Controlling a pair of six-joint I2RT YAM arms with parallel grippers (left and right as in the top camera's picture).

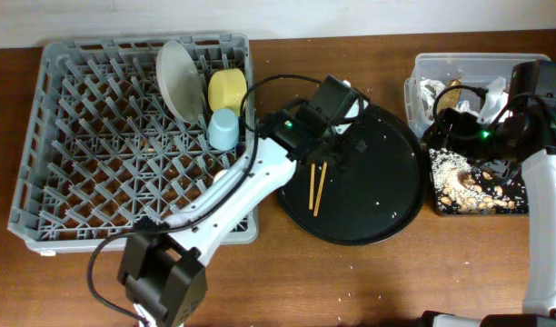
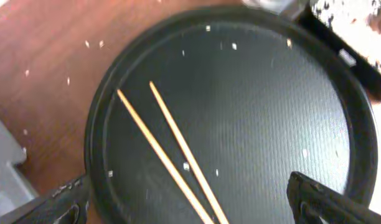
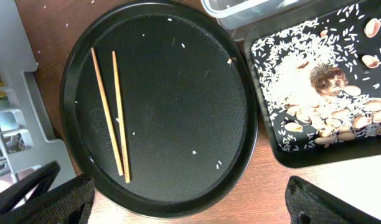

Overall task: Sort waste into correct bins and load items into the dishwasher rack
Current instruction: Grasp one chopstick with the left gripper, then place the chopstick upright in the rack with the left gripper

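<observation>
You're at a robot test bench staged as a dish-clearing station. A cabled left arm (image 1: 251, 182) and right arm (image 1: 546, 191) stand at a wooden table (image 1: 369, 291). On it sit a rack (image 1: 78, 136) with a plate (image 1: 178, 77) and a bowl (image 1: 226, 89), and a tray (image 1: 478, 212) of rice scraps (image 1: 446, 163).

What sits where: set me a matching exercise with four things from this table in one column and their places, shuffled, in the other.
Things
1. chopsticks
2. yellow bowl
3. rice grains
4. white napkin

Places
A. shallow black rectangular tray
B. dishwasher rack
C. clear tub
D. round black tray

Pairs: 1-D, 2-B, 3-A, 4-C
</observation>
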